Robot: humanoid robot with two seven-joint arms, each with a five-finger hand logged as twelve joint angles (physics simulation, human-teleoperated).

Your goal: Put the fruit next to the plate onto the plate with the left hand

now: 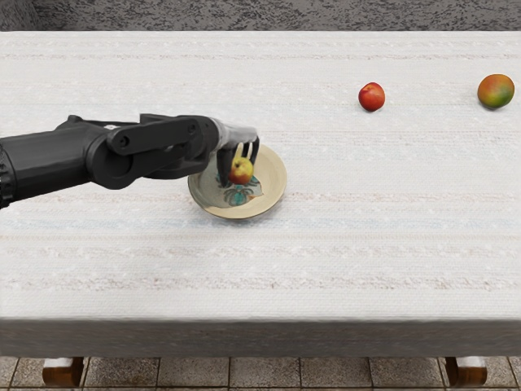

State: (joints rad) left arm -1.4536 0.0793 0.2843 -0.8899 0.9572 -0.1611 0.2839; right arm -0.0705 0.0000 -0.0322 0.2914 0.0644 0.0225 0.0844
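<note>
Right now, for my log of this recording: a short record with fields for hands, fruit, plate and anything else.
left hand: above the plate, fingers curled around the yellow-red fruit
right hand: not in view
yellow-red fruit: over the plate's middle; touching it or not, cannot tell
plate: patterned, on the table
elsewhere: red apple and mango, far back right, apart from the plate
</note>
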